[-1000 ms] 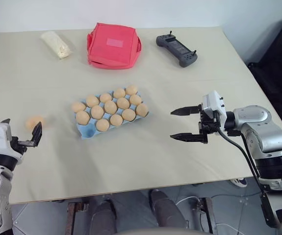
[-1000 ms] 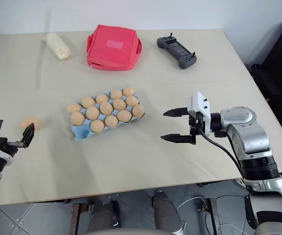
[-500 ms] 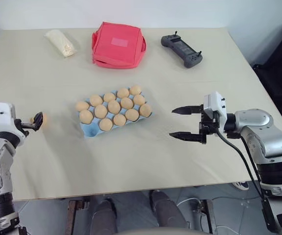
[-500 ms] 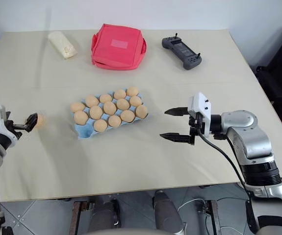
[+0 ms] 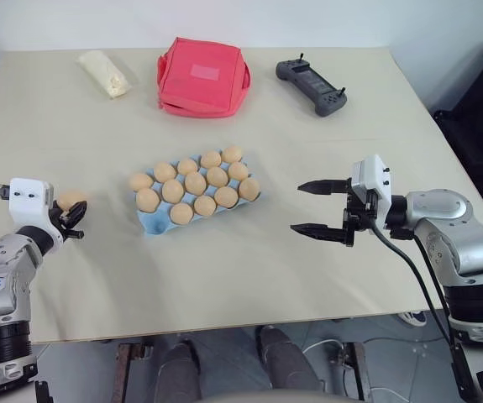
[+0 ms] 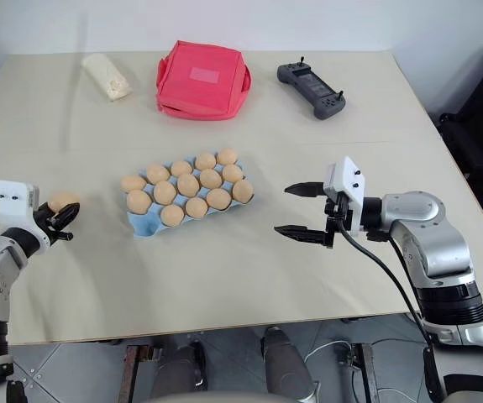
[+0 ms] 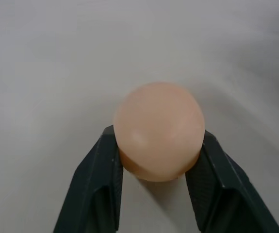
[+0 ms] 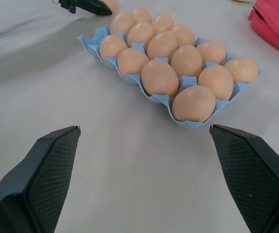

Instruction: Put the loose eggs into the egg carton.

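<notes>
The left gripper (image 5: 70, 220) fingers clamp a smooth, fragile loose egg (image 7: 158, 130) across its widest part. The right gripper (image 5: 321, 207) fingers stand apart near the egg carton (image 5: 152, 226).

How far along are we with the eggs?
Nearly done. The egg carton already holds many eggs, with an empty cup at its near-left corner. The left pincer is shut on the loose egg beside the carton. The right pincer is open, holding nothing. Left: carry that egg over.
</notes>
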`<state>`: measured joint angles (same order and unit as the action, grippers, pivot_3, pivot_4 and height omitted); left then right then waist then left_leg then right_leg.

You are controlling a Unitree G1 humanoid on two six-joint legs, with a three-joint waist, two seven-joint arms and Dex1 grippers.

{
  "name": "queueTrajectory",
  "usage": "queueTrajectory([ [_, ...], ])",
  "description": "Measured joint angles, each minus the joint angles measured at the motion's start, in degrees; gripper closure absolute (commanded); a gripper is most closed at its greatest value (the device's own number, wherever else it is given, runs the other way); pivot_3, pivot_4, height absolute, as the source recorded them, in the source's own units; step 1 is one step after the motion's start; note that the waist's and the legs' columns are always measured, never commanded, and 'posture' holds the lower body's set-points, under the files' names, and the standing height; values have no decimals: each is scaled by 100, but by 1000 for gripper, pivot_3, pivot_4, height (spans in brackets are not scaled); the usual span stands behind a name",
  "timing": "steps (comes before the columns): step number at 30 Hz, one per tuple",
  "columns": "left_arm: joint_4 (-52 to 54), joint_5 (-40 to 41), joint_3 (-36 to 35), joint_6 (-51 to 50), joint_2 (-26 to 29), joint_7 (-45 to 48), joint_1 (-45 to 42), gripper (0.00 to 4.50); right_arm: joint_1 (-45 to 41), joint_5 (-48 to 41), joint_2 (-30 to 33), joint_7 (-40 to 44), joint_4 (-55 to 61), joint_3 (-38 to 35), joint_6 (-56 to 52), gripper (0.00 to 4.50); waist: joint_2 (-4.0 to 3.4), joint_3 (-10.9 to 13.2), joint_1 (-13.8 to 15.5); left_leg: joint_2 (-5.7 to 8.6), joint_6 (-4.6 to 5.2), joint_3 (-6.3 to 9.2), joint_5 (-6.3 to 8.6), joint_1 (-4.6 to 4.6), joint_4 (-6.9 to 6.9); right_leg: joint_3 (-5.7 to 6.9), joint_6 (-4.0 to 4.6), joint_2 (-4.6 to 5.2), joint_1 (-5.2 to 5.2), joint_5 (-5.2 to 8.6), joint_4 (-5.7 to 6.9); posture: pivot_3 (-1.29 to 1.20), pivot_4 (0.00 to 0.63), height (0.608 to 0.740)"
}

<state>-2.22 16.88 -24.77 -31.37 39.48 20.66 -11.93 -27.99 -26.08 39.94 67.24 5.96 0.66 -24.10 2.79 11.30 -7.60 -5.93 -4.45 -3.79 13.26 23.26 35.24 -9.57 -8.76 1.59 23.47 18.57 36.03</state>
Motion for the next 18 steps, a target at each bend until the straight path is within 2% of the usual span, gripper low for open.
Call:
queueTrajectory([
  [4, 669, 214, -212, 251, -9, 245, 169, 3140, -4, 1, 6, -3, -36, -3, 6, 0, 0, 0, 12, 0, 0, 0, 0, 0, 0, 0, 0, 0, 0, 0, 0, 0, 150, 740],
  [11, 2030, 1034, 88, -390, 141, 1119, 560, 3140, -6, 10, 6, -24, -88, -3, 34, 0, 0, 0, 54, 0, 0, 0, 0, -1, 1, -1, 0, 0, -2, 0, 0, 0, 150, 740],
  [18, 2164, 1153, 541, -623, 196, 1614, 719, 3140, 8, 11, 6, -103, -94, -16, 67, 0, 0, 0, 58, 0, 1, 0, -1, -1, 3, -1, 0, 0, -1, 0, 0, 0, 150, 740],
])
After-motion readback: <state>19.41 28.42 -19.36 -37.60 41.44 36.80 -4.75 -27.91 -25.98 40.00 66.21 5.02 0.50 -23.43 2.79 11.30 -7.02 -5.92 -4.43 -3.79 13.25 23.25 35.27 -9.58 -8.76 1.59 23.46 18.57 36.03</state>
